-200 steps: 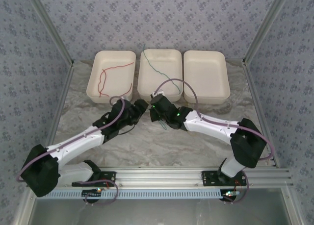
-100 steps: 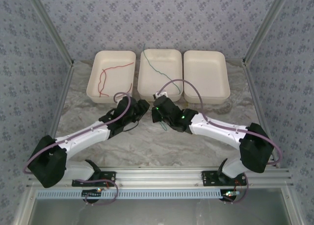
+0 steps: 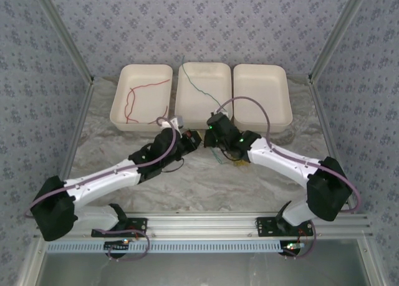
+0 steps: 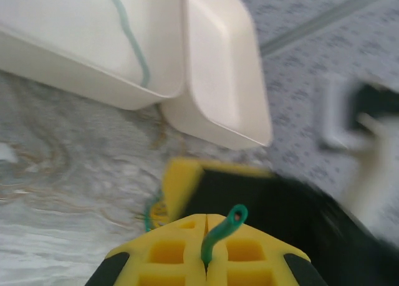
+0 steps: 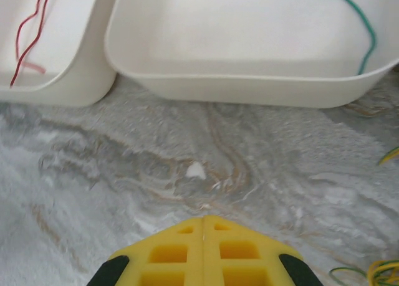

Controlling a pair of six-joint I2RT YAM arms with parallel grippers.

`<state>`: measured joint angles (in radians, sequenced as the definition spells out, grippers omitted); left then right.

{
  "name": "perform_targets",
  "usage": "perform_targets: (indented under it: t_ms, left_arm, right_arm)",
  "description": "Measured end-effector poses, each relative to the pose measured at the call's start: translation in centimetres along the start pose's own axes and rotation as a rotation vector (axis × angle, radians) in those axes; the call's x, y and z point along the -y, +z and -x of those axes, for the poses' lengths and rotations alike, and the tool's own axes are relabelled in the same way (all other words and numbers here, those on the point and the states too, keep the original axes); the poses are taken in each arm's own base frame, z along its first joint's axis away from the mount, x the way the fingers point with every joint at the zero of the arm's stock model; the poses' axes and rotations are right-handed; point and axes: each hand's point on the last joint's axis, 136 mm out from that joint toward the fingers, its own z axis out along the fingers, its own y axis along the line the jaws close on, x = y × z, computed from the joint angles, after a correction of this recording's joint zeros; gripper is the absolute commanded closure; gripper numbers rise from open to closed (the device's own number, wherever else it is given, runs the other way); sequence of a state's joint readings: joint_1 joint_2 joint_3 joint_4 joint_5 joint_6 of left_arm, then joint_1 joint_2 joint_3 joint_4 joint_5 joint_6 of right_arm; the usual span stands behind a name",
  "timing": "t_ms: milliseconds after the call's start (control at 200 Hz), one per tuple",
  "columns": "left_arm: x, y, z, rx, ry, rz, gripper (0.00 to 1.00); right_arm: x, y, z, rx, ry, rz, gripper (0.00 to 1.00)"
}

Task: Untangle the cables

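Left gripper (image 4: 206,219) is pinching a green cable end (image 4: 225,227) between pads pressed together, just in front of the middle tray (image 3: 196,121). The left wrist view is showing this grip; overhead, the wrist is hiding it. Right gripper (image 5: 204,220) is hovering before the same tray, pads meeting flush. Its camera is catching a yellow-green tangle (image 5: 374,270) on the tabletop (image 5: 124,174). Green cable (image 3: 198,86) is lying in the middle tray, red cable (image 3: 132,99) in the tray left of it
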<state>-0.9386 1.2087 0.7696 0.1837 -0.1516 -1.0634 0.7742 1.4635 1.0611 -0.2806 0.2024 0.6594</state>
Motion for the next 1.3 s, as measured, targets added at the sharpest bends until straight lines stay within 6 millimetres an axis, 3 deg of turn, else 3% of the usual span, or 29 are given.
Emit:
perform_targets:
  t_ms: [175,285,370,510,715,804,989,1109,1204,1299]
  left_arm:
    - [6.1,-2.0,-2.4,-0.051,0.170,-0.171,1.00]
    - [10.3,-2.6,-4.8,-0.107,0.283,-0.268,1.00]
    - [11.9,-3.3,-6.9,-0.135,0.362,-0.312,1.00]
    - [12.0,-4.2,-9.2,-0.131,0.475,-0.309,1.00]
    - [8.8,-4.7,-12.7,-0.178,0.562,-0.292,1.00]
    - [7.4,-4.4,-13.2,-0.177,0.571,-0.265,1.00]
    - [7.0,-4.1,-12.4,-0.120,0.571,-0.243,1.00]
    - [7.8,-4.4,-10.4,-0.067,0.565,-0.240,1.00]
    - [9.1,-4.5,-6.0,-0.005,0.490,-0.237,1.00]
    - [10.5,-4.6,0.8,0.068,0.377,-0.199,1.00]
  right_arm:
    - [2.3,-0.3,3.2,0.011,0.170,-0.018,1.00]
    - [3.9,-0.7,5.8,0.032,0.294,-0.021,1.00]
    - [6.1,-1.1,8.1,0.053,0.401,-0.029,1.00]
    - [10.9,-1.7,10.5,0.061,0.578,-0.046,1.00]
    - [16.7,-2.5,13.5,0.115,0.823,-0.020,1.00]
    - [18.0,-3.2,14.7,0.148,0.894,0.008,1.00]
    - [17.2,-4.2,15.1,0.145,0.894,0.048,1.00]
    - [14.9,-6.1,14.5,0.150,0.807,0.090,0.68]
    - [12.2,-8.6,12.5,0.165,0.688,0.151,0.58]
    - [9.1,-11.0,10.3,0.197,0.507,0.223,0.57]
